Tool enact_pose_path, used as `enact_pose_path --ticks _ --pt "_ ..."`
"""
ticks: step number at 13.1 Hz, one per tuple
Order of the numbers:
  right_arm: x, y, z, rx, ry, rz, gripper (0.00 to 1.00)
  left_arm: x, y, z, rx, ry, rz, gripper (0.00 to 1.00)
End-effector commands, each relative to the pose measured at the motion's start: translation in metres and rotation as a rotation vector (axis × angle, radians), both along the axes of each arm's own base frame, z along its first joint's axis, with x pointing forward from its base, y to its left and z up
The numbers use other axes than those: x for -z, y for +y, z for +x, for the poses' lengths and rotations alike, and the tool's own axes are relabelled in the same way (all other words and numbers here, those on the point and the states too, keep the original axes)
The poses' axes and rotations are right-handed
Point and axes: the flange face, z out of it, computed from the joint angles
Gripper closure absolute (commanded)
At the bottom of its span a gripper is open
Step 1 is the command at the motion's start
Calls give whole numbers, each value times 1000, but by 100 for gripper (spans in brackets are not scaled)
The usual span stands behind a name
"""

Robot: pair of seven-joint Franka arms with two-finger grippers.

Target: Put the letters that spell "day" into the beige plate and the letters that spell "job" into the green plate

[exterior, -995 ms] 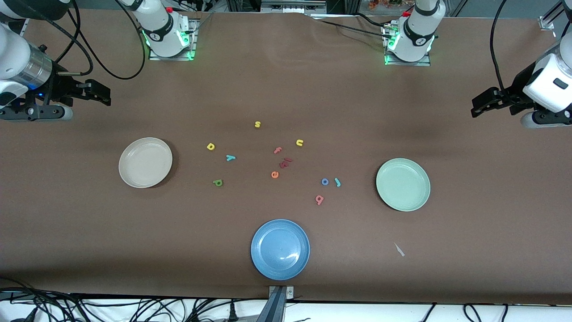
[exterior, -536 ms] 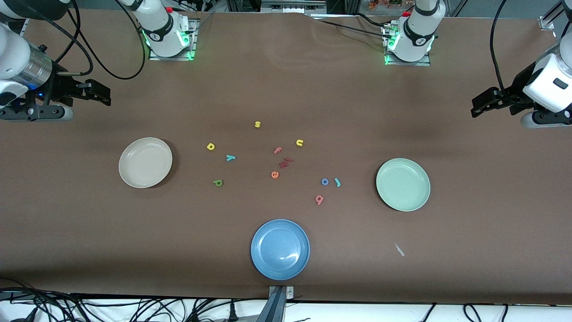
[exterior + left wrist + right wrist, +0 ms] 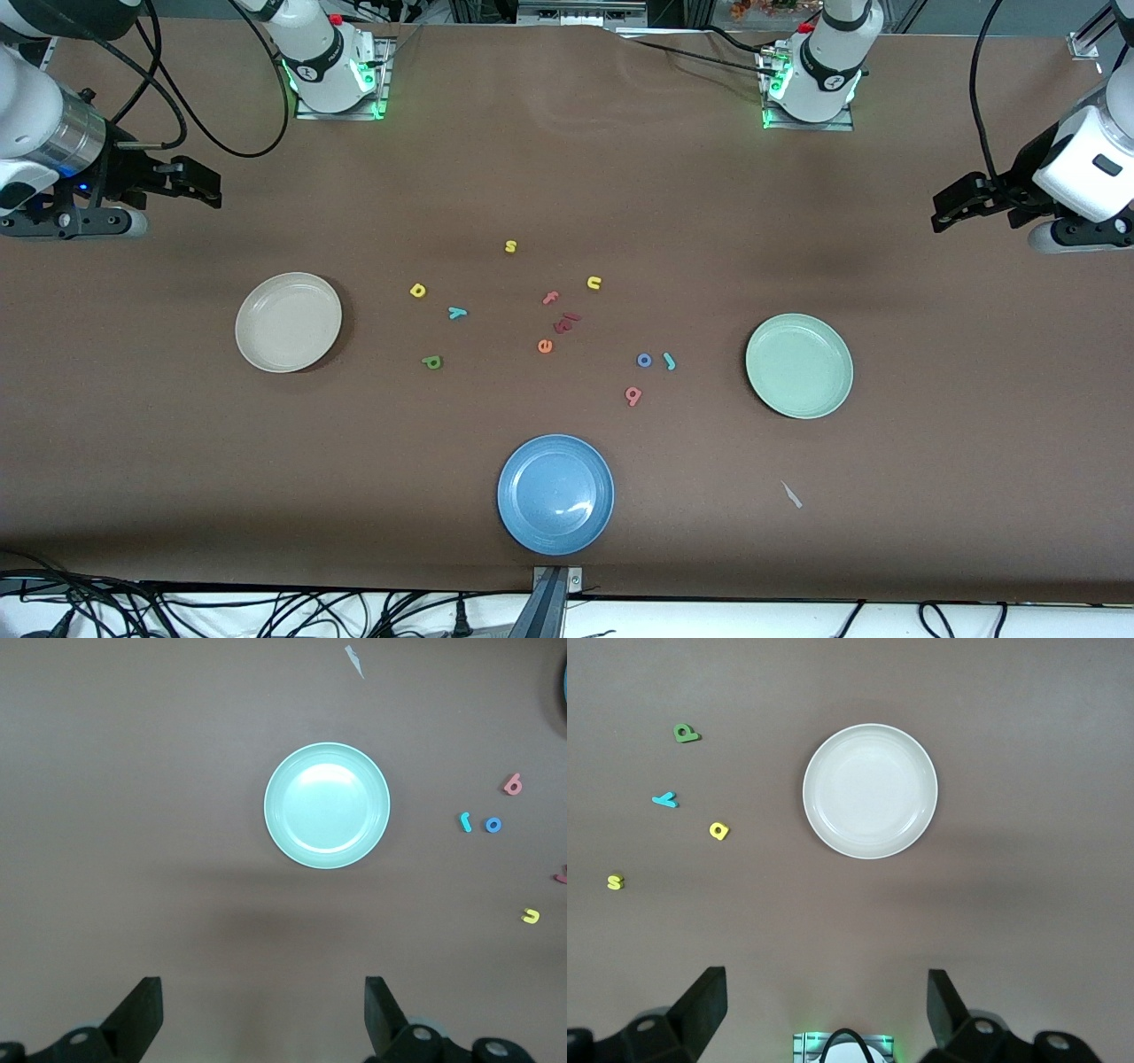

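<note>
With both pincers, left (image 3: 941, 213) and right (image 3: 205, 188), released and high at the surface's ends, the right should descend squarely over d (image 3: 418, 290), lying beside the empty beige plate (image 3: 257, 354).

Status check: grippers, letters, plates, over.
Left gripper and right gripper open, empty, high. Beige plate, green plate empty. All letters on table, nothing blocking.

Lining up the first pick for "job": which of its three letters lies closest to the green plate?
The teal j. It lies beside the blue o, on the side toward the green plate. The salmon b sits nearer the front camera and farther from the plate.
</note>
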Motion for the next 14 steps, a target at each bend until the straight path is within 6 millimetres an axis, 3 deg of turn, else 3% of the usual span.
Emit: enact_pose_path --ticks 1,3,7,9,11,12,14 --pt "-3 2 1 3 12 15 0 11 -32 9 69 19 17 0" --pt "-3 5 1 -3 13 15 0 21 -42 11 89 37 9 0" --pt "5 48 -3 -78 17 16 0 40 -113 33 185 46 -1 0" --pt "20 66 2 -53 34 46 0 68 -146 47 209 61 -30 0" --pt "59 91 12 -27 56 58 0 110 -174 74 130 -8 -57 0" --pt "88 109 18 -49 68 58 0 125 -196 73 83 -9 -51 0" --pt "137 144 20 -1 40 49 0 173 -215 86 -29 -8 -45 0"
